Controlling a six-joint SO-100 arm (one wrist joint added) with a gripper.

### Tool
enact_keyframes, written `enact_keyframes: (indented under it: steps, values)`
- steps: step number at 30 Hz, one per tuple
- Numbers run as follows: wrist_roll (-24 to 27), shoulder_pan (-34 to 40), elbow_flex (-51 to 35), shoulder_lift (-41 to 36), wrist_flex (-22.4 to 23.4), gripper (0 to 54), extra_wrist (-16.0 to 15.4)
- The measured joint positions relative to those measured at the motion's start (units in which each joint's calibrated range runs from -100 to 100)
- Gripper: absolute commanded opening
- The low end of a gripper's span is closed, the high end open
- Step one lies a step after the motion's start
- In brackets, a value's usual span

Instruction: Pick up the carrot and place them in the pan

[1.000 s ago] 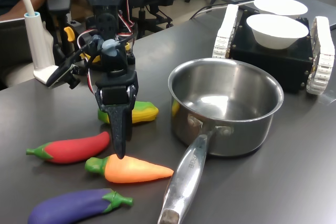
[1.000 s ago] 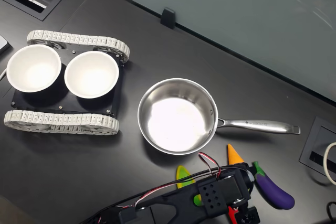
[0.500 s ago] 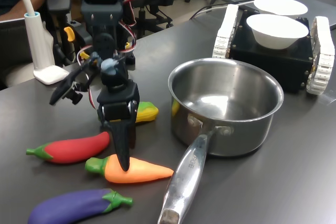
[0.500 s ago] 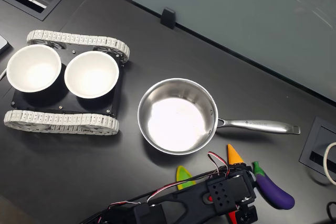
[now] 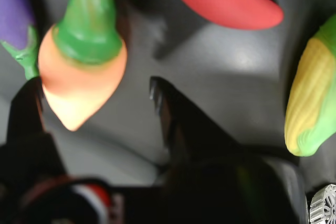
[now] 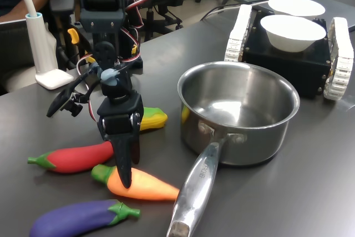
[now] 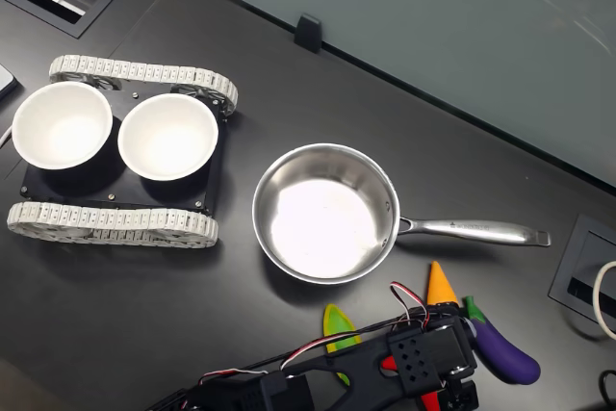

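My gripper [image 6: 125, 170] is spread apart and straddling the orange tapered toy carrot with its green stem end [image 6: 145, 184], which lies on the dark table [image 6: 288, 192] near its front edge in the first exterior view, just beside the long steel handle of the round shiny stainless-steel pan [image 6: 238, 112]. In the wrist view the carrot [image 5: 81, 72] sits between my two dark fingers [image 5: 173, 119], closer to one of them, and nothing is clamped yet.

To do this step well, I judge I should centre the carrot between the fingers before closing, and grip its thick part near the green end, since the smooth taper could squirt out toward the tip. I should lower until the fingertips are close to the table. The red chili pepper [image 6: 75, 157] and the purple eggplant [image 6: 77, 218] lie on either side of the carrot, so I want to close without nudging them. Whether a fingertip already touches the carrot I cannot tell for sure; the wrist view is blurred.

The pan is empty; its bright bottom shows bare in the second exterior view [image 7: 322, 214]. The two white bowls [image 7: 115, 132] sit on the black tracked platform [image 7: 111, 194] toward the table's far edge, and both look empty too. The yellow-and-green corn cob [image 6: 150, 117] lies behind my gripper.
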State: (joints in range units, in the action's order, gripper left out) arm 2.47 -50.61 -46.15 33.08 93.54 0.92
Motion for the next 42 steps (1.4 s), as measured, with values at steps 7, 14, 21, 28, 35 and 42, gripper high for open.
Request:
enact_keyframes:
  steps: [7,14,21,28,35,42]
  values:
    - [0.29,-0.99,-0.81,0.84,-0.08,29.2,-0.09]
    - [1.17,-3.96,-1.27,0.93,0.51,29.5,0.00]
    - [1.81,-6.27,-1.54,2.10,1.10,29.8,0.09]
    - [2.00,-5.83,-1.54,2.36,1.10,33.4,0.09]
    - [1.76,-4.51,-1.54,2.36,1.87,35.8,0.09]
    - [1.66,-1.43,0.00,0.59,1.87,35.7,0.09]
